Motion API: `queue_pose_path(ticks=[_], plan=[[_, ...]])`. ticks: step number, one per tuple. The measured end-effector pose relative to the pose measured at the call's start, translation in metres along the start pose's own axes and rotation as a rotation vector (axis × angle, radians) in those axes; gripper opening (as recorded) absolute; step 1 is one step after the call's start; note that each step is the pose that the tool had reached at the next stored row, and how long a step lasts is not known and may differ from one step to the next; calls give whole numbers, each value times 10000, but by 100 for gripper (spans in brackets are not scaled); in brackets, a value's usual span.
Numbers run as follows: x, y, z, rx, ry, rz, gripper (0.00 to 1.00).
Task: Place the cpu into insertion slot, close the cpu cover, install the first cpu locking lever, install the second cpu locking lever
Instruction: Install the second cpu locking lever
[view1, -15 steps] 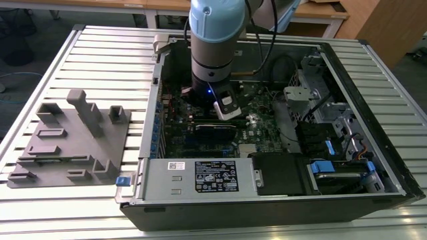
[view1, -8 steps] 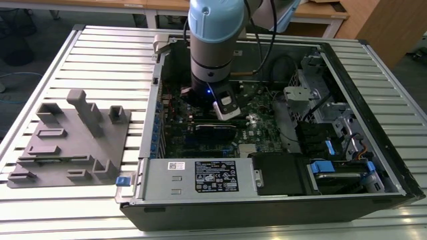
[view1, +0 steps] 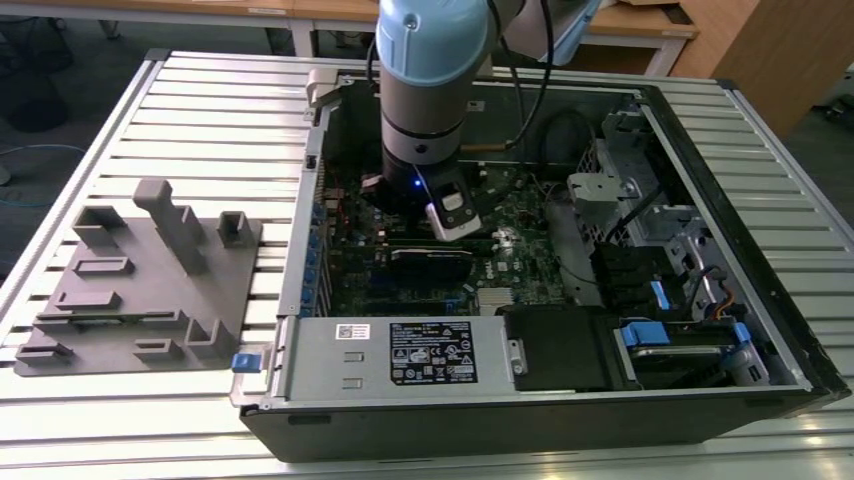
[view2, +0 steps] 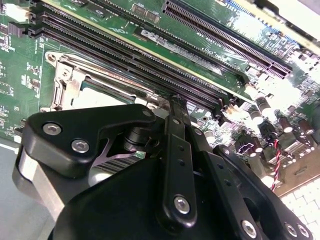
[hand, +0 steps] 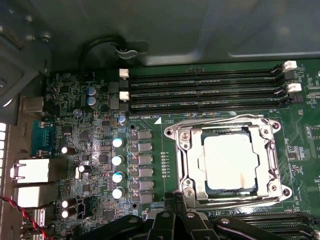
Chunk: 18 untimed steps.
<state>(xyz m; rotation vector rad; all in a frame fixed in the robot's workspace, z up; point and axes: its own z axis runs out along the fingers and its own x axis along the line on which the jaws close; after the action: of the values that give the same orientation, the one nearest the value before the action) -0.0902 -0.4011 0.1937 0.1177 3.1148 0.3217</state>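
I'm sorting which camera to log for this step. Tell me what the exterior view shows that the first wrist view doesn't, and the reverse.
Exterior view alone: the whole open computer case on a slatted table, a grey fixture block at the exterior view's left, and the arm reaching down into the case.

First wrist view alone: the cpu lying in the insertion slot, framed by the cpu cover, below long memory slots.

Both: the green motherboard.

Arm (view1: 427, 90) plunges near-vertical, wrist low; gripper (view2: 175, 102) black linkages converge, fingers (view2: 176, 112) drawn together at tip, nothing between.
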Motion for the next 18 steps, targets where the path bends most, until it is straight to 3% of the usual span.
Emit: queue_pose_path(ticks=[8,14,18], plan=[[0,32,-149,-3,-1,1,11],[0,75,-358,-1,0,1,11],[-1,81,-383,0,-1,-1,11]])
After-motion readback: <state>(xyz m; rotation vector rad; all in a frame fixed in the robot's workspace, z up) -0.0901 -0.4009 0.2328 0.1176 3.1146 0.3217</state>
